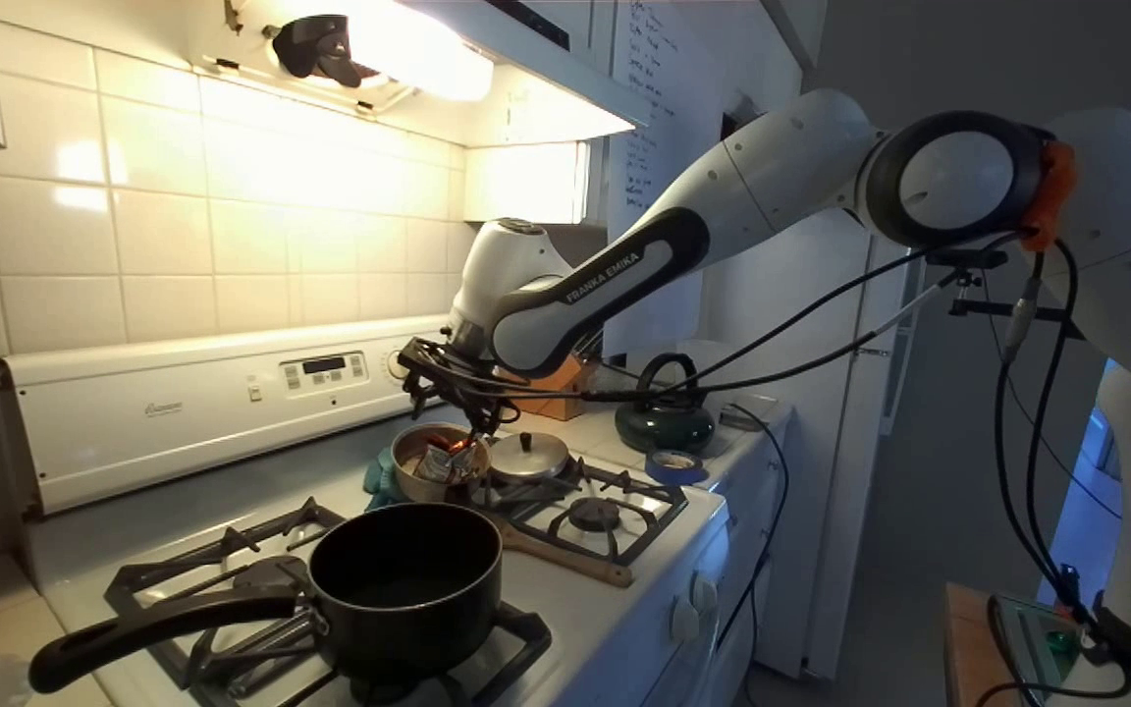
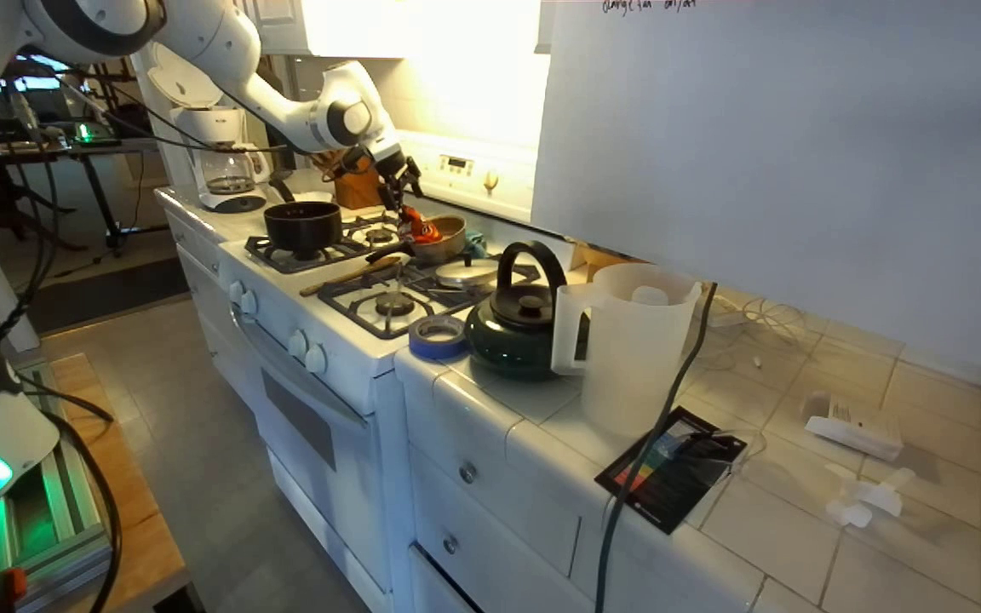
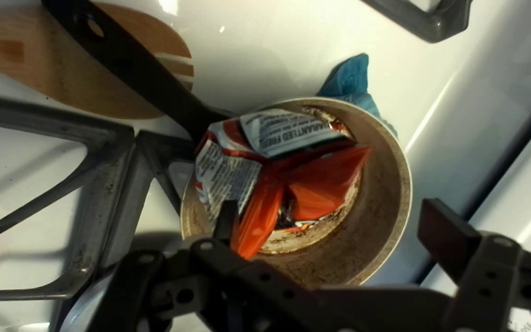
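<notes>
My gripper [image 3: 337, 223] stands wide open over a small metal pot [image 3: 392, 226] on the stove. Inside that pot lies a crumpled orange-red bag [image 3: 323, 191] with white printed panels. One fingertip [image 3: 227, 220] overlaps the bag's orange edge in the wrist view; whether they touch I cannot tell. The opposite finger [image 3: 447, 237] appears beyond the pot's rim, with nothing in the jaws. In both exterior views the gripper points down just above the bag [image 1: 448, 460] [image 2: 415, 228]. The pot's black handle [image 3: 141, 69] crosses a wooden slotted spatula [image 3: 109, 87].
A blue cloth [image 3: 351, 80] lies against the pot. Close by are a metal lid [image 1: 528, 455] and burner grates [image 3: 109, 198]. A black saucepan [image 1: 408, 619] stands on another burner. A dark green kettle [image 2: 507, 340], blue tape roll [image 2: 438, 339] and plastic pitcher [image 2: 639, 358] occupy the counter.
</notes>
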`<state>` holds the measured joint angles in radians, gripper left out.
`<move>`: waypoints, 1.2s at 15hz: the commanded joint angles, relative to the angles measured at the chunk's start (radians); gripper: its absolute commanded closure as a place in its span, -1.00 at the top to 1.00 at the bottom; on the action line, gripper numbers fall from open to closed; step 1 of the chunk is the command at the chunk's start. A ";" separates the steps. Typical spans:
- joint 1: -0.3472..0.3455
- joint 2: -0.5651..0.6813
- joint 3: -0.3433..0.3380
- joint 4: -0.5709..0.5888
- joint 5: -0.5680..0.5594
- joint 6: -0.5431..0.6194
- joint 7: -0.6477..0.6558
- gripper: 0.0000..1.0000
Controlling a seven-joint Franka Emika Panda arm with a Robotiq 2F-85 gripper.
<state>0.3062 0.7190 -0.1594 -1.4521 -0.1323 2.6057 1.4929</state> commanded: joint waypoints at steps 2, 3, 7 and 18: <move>0.024 0.077 -0.009 0.134 -0.008 -0.076 0.026 0.47; 0.026 0.081 -0.009 0.142 -0.008 -0.079 0.026 0.43; 0.028 0.086 -0.006 0.153 -0.006 -0.097 0.024 -0.06; 0.020 -0.009 -0.004 0.039 -0.003 -0.086 0.013 -1.00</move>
<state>0.3273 0.7771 -0.1692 -1.3450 -0.1323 2.5231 1.4939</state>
